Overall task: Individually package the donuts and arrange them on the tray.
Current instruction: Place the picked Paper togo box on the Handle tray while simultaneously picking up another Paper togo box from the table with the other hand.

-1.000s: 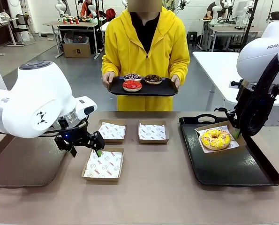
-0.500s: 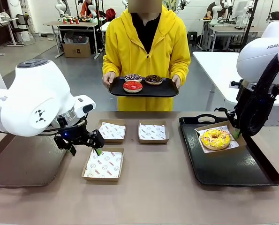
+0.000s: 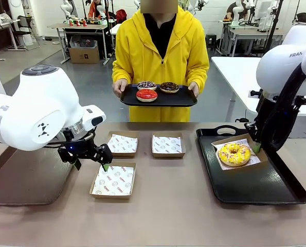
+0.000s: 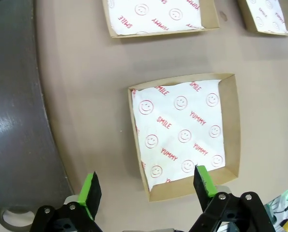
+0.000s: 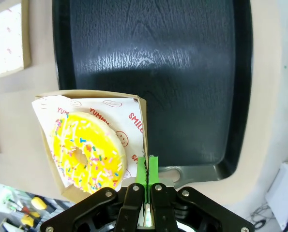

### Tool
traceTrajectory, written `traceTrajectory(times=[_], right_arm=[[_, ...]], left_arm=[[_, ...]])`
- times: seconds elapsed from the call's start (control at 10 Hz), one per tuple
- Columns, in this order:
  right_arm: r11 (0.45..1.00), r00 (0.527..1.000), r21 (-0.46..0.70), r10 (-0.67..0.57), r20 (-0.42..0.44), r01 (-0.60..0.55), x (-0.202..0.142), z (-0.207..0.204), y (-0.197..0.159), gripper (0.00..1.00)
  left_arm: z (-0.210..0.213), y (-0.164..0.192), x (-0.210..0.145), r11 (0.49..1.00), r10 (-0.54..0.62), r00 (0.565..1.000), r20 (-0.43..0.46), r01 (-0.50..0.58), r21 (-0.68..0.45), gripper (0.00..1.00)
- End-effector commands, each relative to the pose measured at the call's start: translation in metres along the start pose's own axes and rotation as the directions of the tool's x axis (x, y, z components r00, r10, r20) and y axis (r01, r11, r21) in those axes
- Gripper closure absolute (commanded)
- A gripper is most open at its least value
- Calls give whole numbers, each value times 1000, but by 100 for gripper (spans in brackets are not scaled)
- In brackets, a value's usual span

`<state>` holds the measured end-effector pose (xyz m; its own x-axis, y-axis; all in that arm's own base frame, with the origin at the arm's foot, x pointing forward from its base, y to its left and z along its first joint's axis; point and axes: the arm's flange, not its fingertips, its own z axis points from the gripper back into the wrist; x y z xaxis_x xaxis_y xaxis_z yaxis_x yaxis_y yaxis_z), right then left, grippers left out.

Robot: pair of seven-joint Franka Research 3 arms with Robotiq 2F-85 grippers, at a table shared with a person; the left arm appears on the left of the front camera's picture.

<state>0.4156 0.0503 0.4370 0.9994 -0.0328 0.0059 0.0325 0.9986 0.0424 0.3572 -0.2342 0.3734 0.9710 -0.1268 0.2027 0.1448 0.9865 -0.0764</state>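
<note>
Our right gripper (image 5: pixel 147 167), pinching the box (image 5: pixel 85 94) wall, has nudged the yellow donut (image 3: pixel 234 154) in the air above the tray (image 3: pixel 255 191), nearly placed; our left gripper (image 4: pixel 146 185) waits spread.

table front (image 3: pixel 168 216) bare; three empty boxes (image 3: pixel 113 180) mid-table; tray (image 3: pixel 255 190) near half free.

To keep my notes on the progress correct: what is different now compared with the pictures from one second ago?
The right pincer, shut on the wall of the box with the yellow donut, shifted it slightly to the left above the tray. The person's tray drifted a little to the right. The left pincer stayed open over the nearest empty box, which did not move.
</note>
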Motion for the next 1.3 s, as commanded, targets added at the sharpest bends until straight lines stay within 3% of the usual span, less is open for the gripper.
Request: traceTrajectory(times=[0.0,0.6,1.2], right_arm=[[999,997,-47,-3,82,6,-15,-14,2,99],[1000,992,-4,-6,123,6,-22,-53,1,99],[1000,999,-3,4,39,-4,-12,-74,7,99]], left_arm=[[-4,-8,7,996,22,1000,1,-22,90,0],[-34,-6,26,991,100,994,-40,-96,89,0],[-51,-10,28,992,94,994,-62,-88,95,0]])
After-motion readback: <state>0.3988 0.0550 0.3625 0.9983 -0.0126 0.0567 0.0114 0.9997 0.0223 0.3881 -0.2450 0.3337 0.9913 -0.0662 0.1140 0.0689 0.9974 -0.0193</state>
